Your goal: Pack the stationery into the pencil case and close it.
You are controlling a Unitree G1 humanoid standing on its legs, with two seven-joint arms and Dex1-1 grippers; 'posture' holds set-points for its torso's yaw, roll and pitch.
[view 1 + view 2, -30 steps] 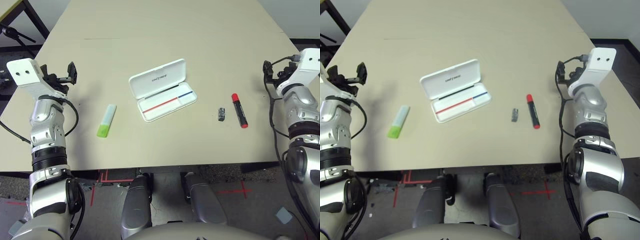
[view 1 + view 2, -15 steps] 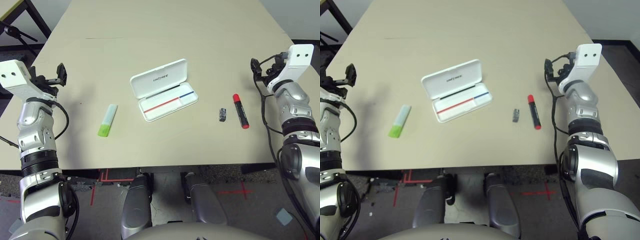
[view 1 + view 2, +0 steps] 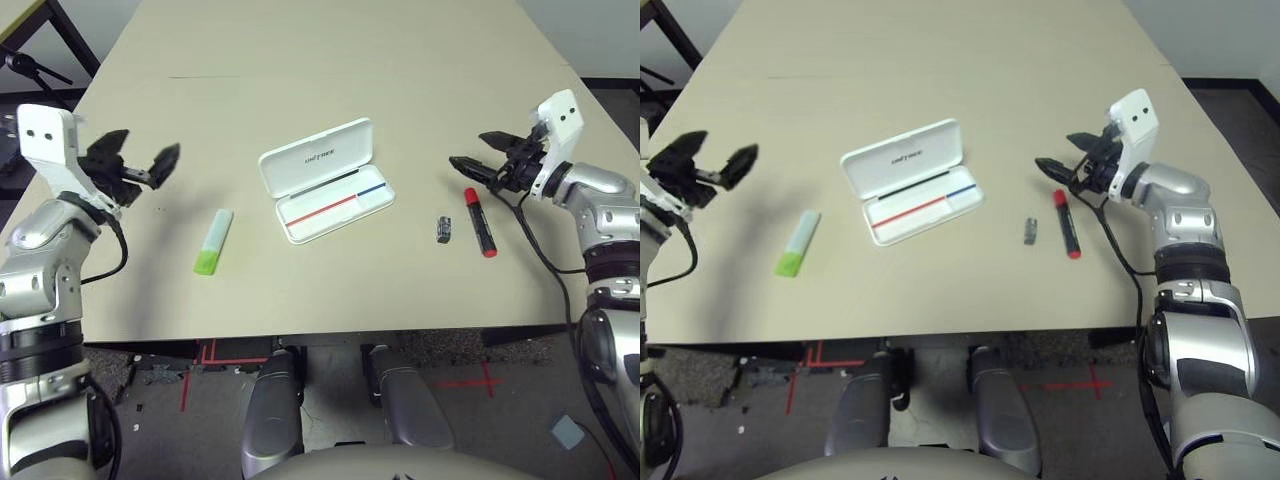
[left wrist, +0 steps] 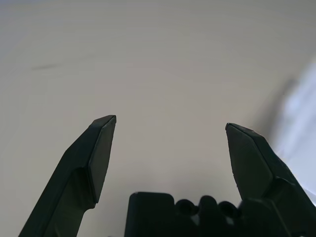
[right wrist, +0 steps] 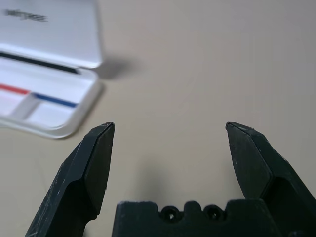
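— Three pieces of stationery are out on the counter (image 3: 300, 60), and none is in the pencil case (image 3: 326, 180) yet. Where's that case sitting?

— Dead centre, lid flung open and propped at a slant, red and blue stripe showing in the tray. Off to its left lies the highlighter (image 3: 213, 242), green cap toward the near edge

— And on the other side?

— Well right of the case, the small clip (image 3: 444, 228), and just beside it the black marker (image 3: 479, 221), red at both ends, lying roughly front to back

— What about the arms?

— Left gripper (image 3: 135, 165) hangs above the counter at the far left, beyond the highlighter, jaws spread wide and holding nothing. Right gripper (image 3: 478, 155) hangs just past the marker's far end, pointing in toward the case, jaws likewise spread wide with nothing between them

— So nothing packed?

— Nothing; all three pieces lie free on the counter
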